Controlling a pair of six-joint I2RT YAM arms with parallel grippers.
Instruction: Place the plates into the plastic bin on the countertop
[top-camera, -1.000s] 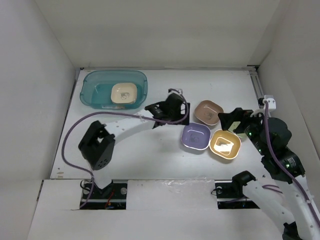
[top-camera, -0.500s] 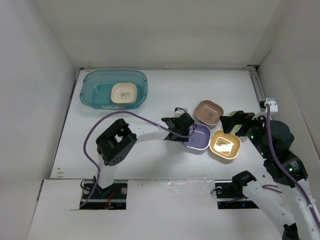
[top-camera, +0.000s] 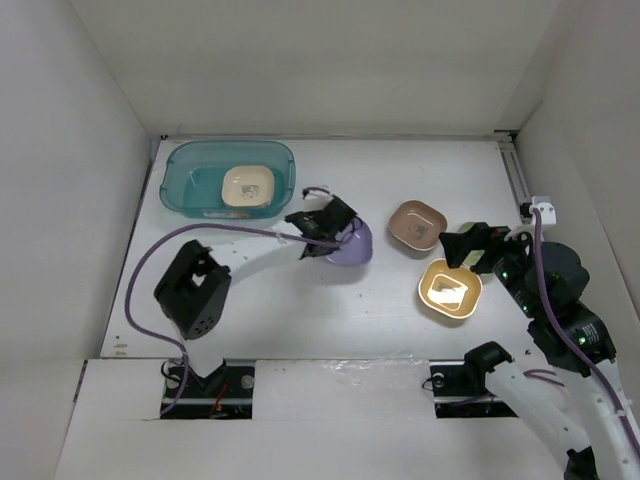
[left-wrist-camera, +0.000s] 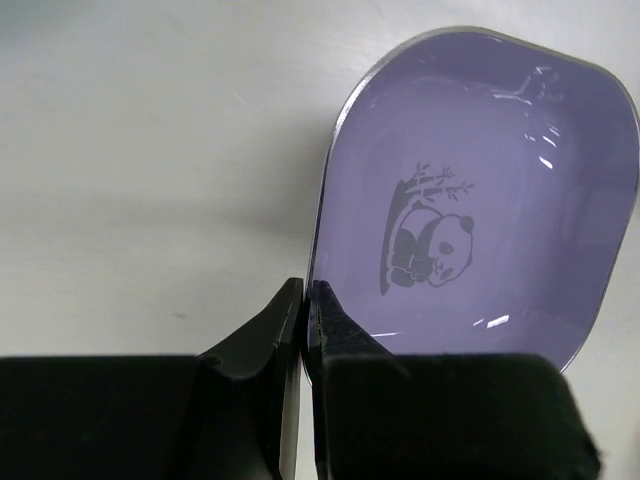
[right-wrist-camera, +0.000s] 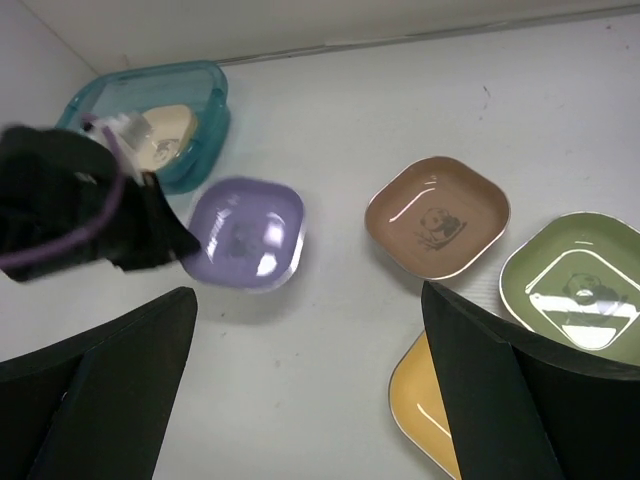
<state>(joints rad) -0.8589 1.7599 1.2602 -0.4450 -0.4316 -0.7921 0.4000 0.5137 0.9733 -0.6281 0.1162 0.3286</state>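
Observation:
My left gripper (top-camera: 328, 236) is shut on the rim of a purple plate (top-camera: 353, 246), pinched between the fingertips (left-wrist-camera: 318, 300) at its left edge. The purple plate (left-wrist-camera: 480, 190), printed with a panda, hangs tilted over the countertop (top-camera: 300, 300), right of the teal plastic bin (top-camera: 180, 190). A cream plate (top-camera: 247, 186) lies inside the bin. Brown plate (top-camera: 417, 225) and orange plate (top-camera: 450, 288) rest on the right. My right gripper (top-camera: 466, 246) hovers open between them, holding nothing. The right wrist view adds a green plate (right-wrist-camera: 575, 290) beside the brown plate (right-wrist-camera: 437, 215).
White walls enclose the countertop on the left, back and right. The bin (right-wrist-camera: 210, 95) stands in the far left corner. A purple cable (top-camera: 150, 265) loops out from the left arm. A metal rail (top-camera: 515, 170) runs along the right wall.
The left gripper closed on the purple plate's rim and carried it left, away from the brown and orange plates, toward the bin. The right arm has barely shifted.

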